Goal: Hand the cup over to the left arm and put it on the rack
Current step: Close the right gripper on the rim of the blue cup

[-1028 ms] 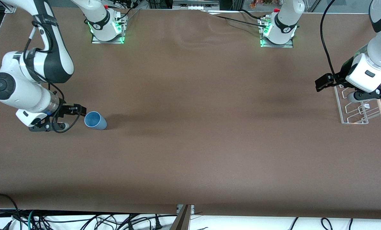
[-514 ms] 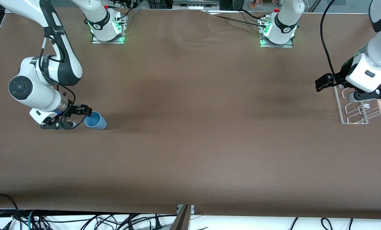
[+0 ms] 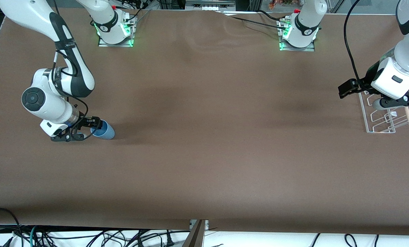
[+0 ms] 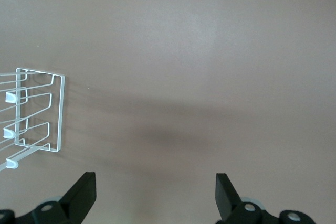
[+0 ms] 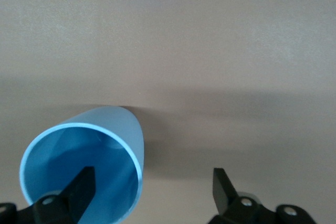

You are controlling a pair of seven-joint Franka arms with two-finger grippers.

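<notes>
The light-blue cup [image 3: 104, 130] stands upright on the table, its mouth facing up. My right gripper [image 3: 92, 126] is open at the cup's mouth. In the right wrist view one finger [image 5: 83, 186] sits in front of the cup's [image 5: 92, 148] opening and the other stands outside it, so the rim wall lies between the jaws of the right gripper [image 5: 152, 188]. My left gripper [image 3: 346, 90] is open and empty, waiting beside the rack [image 3: 379, 125] at the left arm's end. The rack's end [image 4: 39, 109] shows beside the left gripper [image 4: 155, 192].
A light wooden rod [image 3: 407, 116] lies across the rack. The arm bases [image 3: 115, 32] stand along the table's edge farthest from the front camera. Brown tabletop [image 3: 208, 137] stretches between the cup and the rack.
My right arm has moved toward the cup and its gripper has closed in from above the rim to straddle it. The cup and the left arm have not moved.
</notes>
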